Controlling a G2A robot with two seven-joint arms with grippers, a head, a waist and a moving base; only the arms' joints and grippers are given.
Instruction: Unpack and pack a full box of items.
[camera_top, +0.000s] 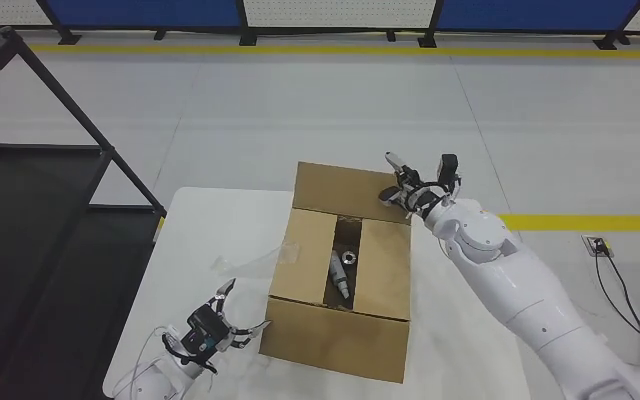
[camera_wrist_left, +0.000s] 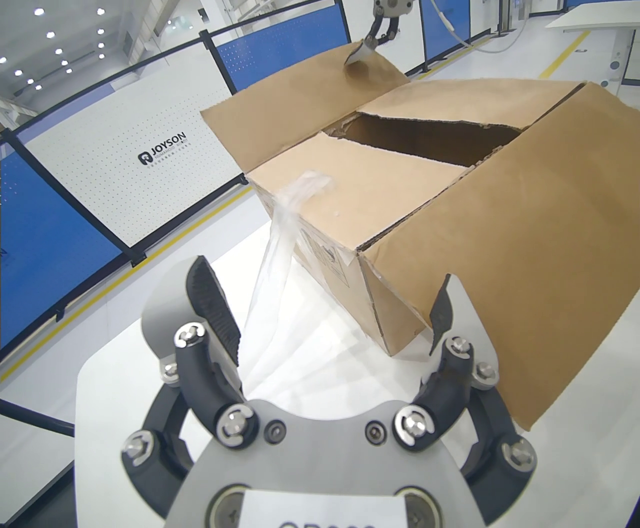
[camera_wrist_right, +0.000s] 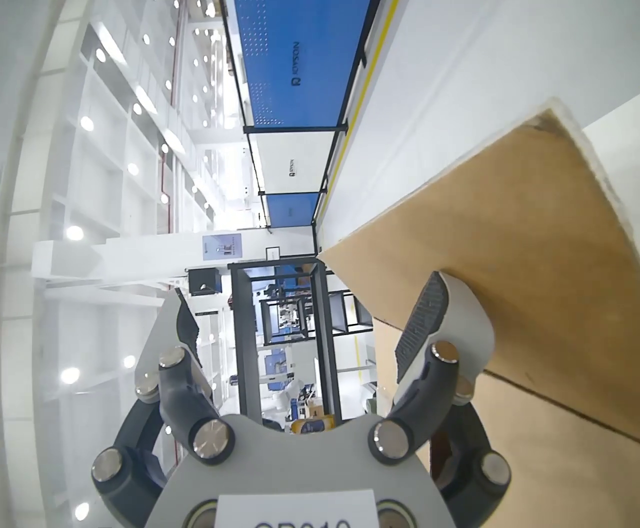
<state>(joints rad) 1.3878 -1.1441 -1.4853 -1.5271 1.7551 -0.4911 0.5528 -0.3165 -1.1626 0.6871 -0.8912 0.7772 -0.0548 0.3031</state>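
Observation:
A brown cardboard box (camera_top: 345, 270) stands on the white table (camera_top: 200, 240), its top flaps partly apart. Through the gap I see a grey metallic item (camera_top: 340, 272) inside. My right gripper (camera_top: 390, 177) is open at the far flap's (camera_wrist_right: 500, 250) right corner, with one finger (camera_wrist_right: 425, 320) lying against the cardboard. My left gripper (camera_wrist_left: 325, 310) is open and empty near the box's (camera_wrist_left: 450, 225) near left corner, just off the cardboard. A strip of clear tape (camera_wrist_left: 280, 260) hangs from the flap in front of it. The other arm's gripper (camera_wrist_left: 367, 45) touches the far flap.
A black metal frame (camera_top: 90, 190) stands beside the table's left edge. Bare table surface lies left of the box, and a narrower strip lies to its right. Blue and white fence panels (camera_top: 300, 12) line the far floor.

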